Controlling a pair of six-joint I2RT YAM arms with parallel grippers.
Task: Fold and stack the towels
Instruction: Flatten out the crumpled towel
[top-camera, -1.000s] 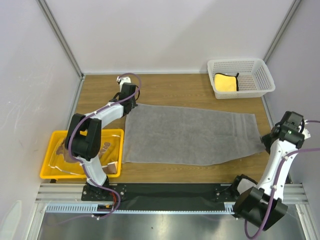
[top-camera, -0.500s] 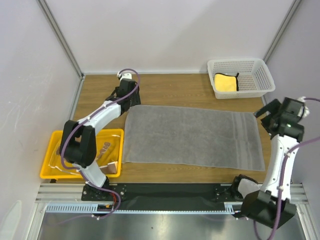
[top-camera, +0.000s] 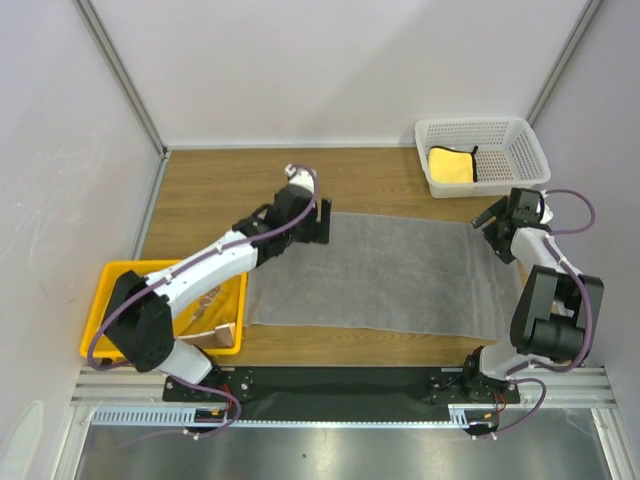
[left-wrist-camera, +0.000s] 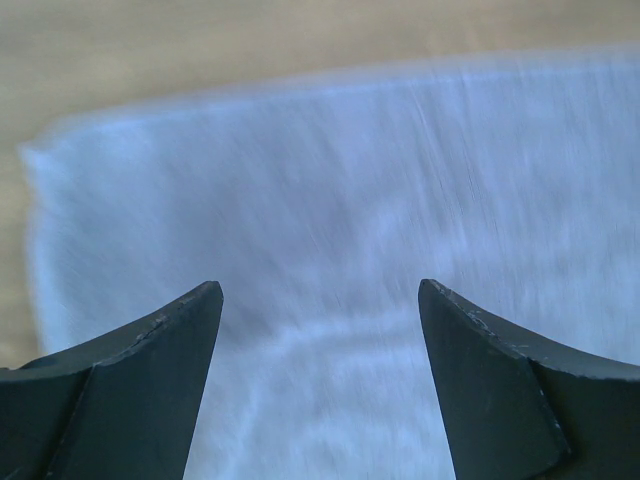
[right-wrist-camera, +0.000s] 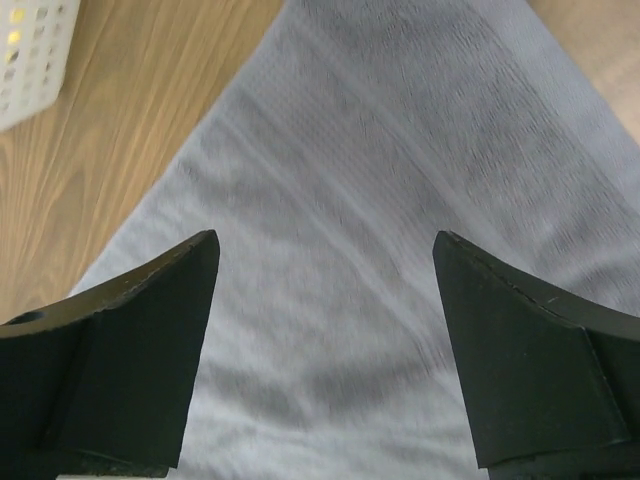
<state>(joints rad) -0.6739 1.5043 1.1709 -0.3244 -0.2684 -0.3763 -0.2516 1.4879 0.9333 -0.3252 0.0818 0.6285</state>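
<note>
A grey towel lies spread flat across the middle of the table. My left gripper hovers open over its far left part; the left wrist view shows blurred grey cloth below the gripper and nothing between its fingers. My right gripper hangs open above the towel's far right corner, and grey cloth fills its view below the gripper. A plain yellow towel sits folded in the white basket. The bear-print towel lies in the yellow tray, partly hidden by my left arm.
The white mesh basket stands at the back right, and its corner shows in the right wrist view. The yellow tray sits at the near left edge. Grey walls enclose the table on three sides.
Both grippers opened and let go of the grey towel, which now lies flat. My left arm swung right over the towel. My right arm moved from the near right to the far right corner.
</note>
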